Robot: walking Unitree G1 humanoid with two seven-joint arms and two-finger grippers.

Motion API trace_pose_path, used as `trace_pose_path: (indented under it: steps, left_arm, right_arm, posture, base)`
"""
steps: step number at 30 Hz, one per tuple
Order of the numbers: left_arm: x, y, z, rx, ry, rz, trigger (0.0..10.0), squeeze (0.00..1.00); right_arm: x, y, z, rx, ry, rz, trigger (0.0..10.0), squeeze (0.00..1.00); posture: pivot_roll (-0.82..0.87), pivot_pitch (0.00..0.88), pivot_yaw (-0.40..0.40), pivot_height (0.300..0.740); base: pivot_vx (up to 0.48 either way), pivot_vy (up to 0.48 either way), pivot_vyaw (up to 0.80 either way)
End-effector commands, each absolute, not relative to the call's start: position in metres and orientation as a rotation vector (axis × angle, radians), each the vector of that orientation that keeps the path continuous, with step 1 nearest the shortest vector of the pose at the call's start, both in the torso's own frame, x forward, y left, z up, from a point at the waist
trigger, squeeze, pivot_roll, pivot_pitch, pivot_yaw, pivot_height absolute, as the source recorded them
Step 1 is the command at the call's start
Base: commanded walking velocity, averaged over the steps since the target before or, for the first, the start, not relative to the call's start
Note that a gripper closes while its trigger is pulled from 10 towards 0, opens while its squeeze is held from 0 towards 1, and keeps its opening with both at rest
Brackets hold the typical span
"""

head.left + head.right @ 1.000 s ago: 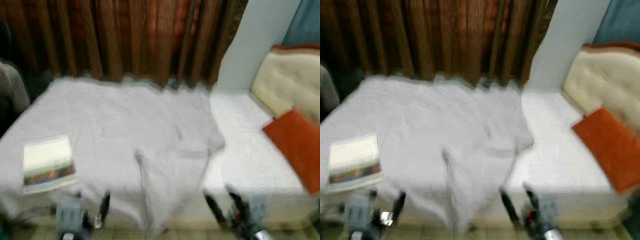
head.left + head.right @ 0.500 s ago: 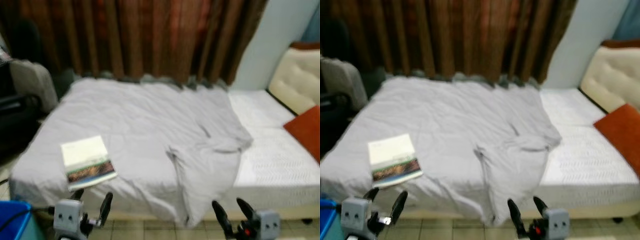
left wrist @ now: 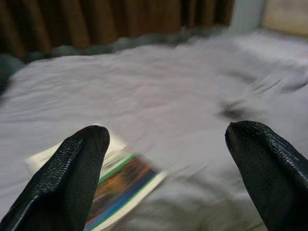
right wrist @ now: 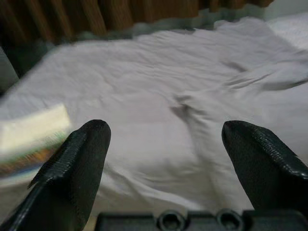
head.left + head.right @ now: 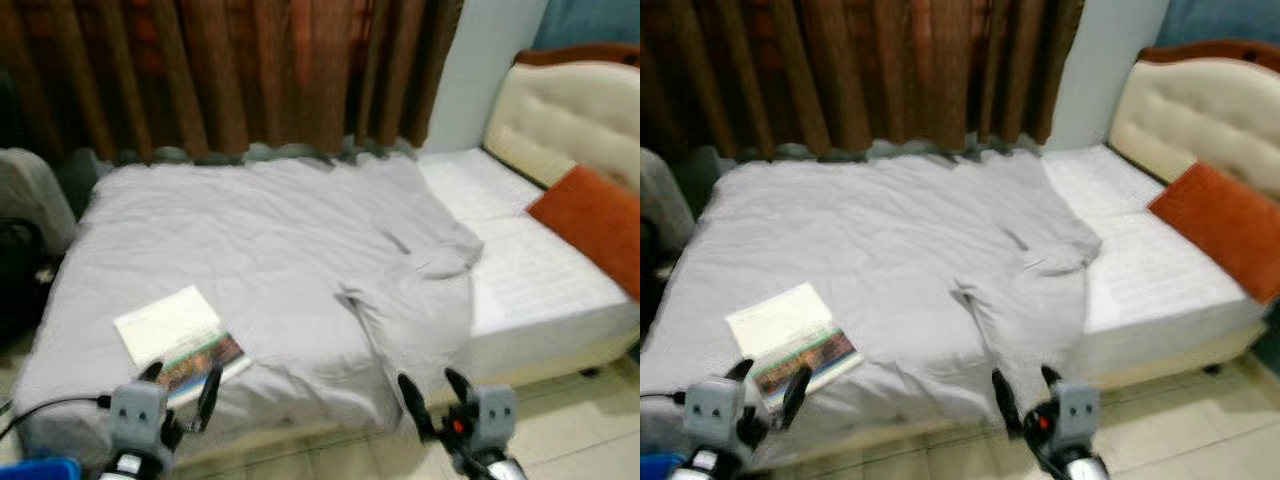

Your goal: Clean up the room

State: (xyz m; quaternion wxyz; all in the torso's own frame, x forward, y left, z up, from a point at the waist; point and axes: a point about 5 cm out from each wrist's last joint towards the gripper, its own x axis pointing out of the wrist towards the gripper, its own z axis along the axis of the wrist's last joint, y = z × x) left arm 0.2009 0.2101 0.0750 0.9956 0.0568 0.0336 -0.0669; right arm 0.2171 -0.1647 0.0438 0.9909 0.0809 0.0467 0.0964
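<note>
Nearest the camera, both arms are held low in front of the bed's near edge. The left end effector [image 5: 180,392] has its two black fingers spread apart and holds nothing; the right end effector [image 5: 432,395] is likewise spread and empty. Just ahead of the left end effector, almost touching its fingertips in the eye views, a book [image 5: 180,341] lies flat on the grey sheet [image 5: 260,250], close to the mattress's near edge. Its long axis runs diagonally, from the corner nearest the left end effector away toward the robot's left and the far side of the bed; the colourful cover end is the near one. The left arm is clearly the nearer to it; the right end effector is well apart from the book, off to its right, facing a fold of sheet that droops over the bed edge toward the tiled floor [image 5: 560,420]. I judge the book to be the item in hand for tidying, a short forward reach for the left arm, with open sheet all round it. Farther on, bare white mattress [image 5: 540,290] shows to the right, an orange cushion [image 5: 590,225] leans on the cream headboard [image 5: 570,110], and brown curtains [image 5: 250,70] close the far side.
</note>
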Motion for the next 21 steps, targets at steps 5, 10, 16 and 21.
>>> trace_pose_path:
  steps: [5,10,16,21]
  left_arm:
    - [0.230,0.212,0.081,0.159,0.061,-0.151,10.0,0.00]
    - [0.254,0.200,0.086,0.147,0.040,-0.154,10.0,0.00]
    - [0.263,0.190,0.084,0.096,0.027,-0.160,10.0,0.00]
    - [0.264,0.190,0.080,0.105,0.033,-0.171,10.0,0.00]
  right_arm:
    - [0.226,-0.167,0.046,0.163,0.073,0.145,10.0,0.00]
    - [0.226,-0.163,0.048,0.152,0.067,0.150,10.0,0.00]
    - [0.227,-0.169,0.051,0.117,0.057,0.124,10.0,0.00]
    - [0.226,-0.174,0.052,0.104,0.067,0.087,10.0,0.00]
  posture:
    - [0.09,0.000,0.049,0.740]
    - [0.06,0.000,0.028,0.740]
    - [0.05,0.000,-0.036,0.740]
    - [0.05,0.008,-0.075,0.740]
  base:
    - [0.000,0.000,0.00]
    - [0.000,0.000,0.00]
    - [0.000,0.000,0.00]
    - [0.000,0.000,0.00]
